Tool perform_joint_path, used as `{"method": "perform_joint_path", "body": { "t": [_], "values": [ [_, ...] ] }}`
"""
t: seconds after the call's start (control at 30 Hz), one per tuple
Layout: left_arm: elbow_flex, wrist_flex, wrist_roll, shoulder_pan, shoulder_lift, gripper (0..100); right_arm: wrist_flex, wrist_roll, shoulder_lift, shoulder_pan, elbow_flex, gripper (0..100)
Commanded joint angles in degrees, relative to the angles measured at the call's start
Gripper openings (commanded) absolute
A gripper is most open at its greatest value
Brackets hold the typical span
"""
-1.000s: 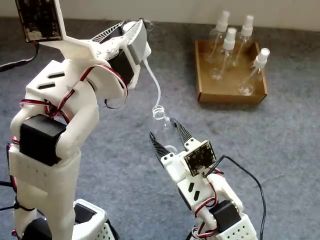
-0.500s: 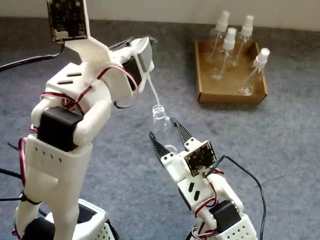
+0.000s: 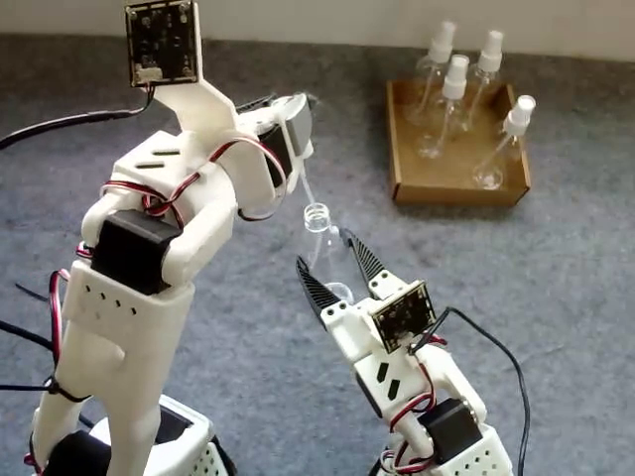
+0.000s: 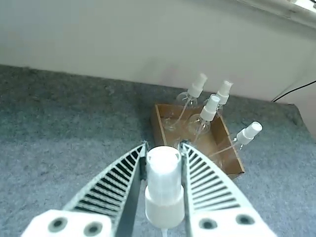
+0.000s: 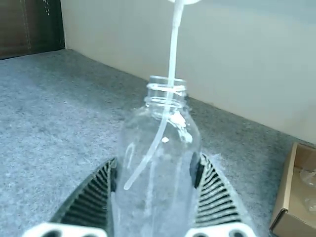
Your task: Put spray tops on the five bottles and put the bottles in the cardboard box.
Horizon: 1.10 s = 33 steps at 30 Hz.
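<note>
A clear open-necked bottle [image 3: 317, 230] is held upright above the grey mat, with my right gripper [image 3: 324, 253] shut on its body. In the right wrist view the bottle [image 5: 158, 163] sits between the black fingers [image 5: 89, 197]. My left gripper [image 3: 298, 107] hangs above and to the left of the neck, shut on a white spray top [image 4: 163, 185]. The top's thin tube [image 5: 170, 64] slants down through the neck and curves inside the bottle. The cap itself is well above the neck.
The cardboard box [image 3: 456, 188] lies at the back right with several capped spray bottles [image 3: 456, 84] in it. In the left wrist view the box [image 4: 158, 123] sits near the pale wall. Open grey mat surrounds the held bottle.
The left arm has moved down, bringing the spray top closer over the bottle; its tube now runs into the neck. The right gripper and bottle stayed put.
</note>
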Motion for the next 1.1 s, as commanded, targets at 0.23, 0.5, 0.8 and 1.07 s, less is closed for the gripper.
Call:
{"method": "perform_joint_path", "body": {
  "t": [0.23,0.5,0.8,1.07],
  "values": [
    [2.1,1.6,0.1,4.7,-0.7,0,-1.2,-0.4,-0.6,-0.6,-3.1,0.5],
    [3.7,1.8,0.1,4.7,-0.7,0,-1.2,-0.5,-0.6,-0.6,-5.4,0.5],
    [5.4,2.7,0.1,5.1,-0.7,0,-1.5,-0.5,-0.6,-0.6,-5.7,0.5],
    [8.7,2.7,0.1,8.9,-0.8,0,-1.5,-0.6,-0.5,2.6,-9.7,0.5]
  ]
}}
